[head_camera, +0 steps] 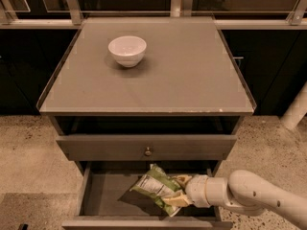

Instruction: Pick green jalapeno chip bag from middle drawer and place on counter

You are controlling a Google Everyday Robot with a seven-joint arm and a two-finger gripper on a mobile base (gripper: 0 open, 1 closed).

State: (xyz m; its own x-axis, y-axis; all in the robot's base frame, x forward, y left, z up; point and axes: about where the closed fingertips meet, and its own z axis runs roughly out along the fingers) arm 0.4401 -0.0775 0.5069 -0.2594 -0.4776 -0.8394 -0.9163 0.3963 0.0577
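The green jalapeno chip bag [154,186] with its white printed panel is tilted up over the grey floor of the open middle drawer [103,198], casting a shadow below it. My gripper [176,190] reaches in from the right on a white arm. It is shut on the bag's right end, with one pale finger above it and one below. The counter [192,75] is the flat grey top above, with a thin raised rim.
A white bowl [127,50] stands on the counter's back left. A closed grey drawer front with a small round knob [147,151] sits just above the open drawer. Dark cabinets and a metal rail line the back. A white post [295,111] stands at the right.
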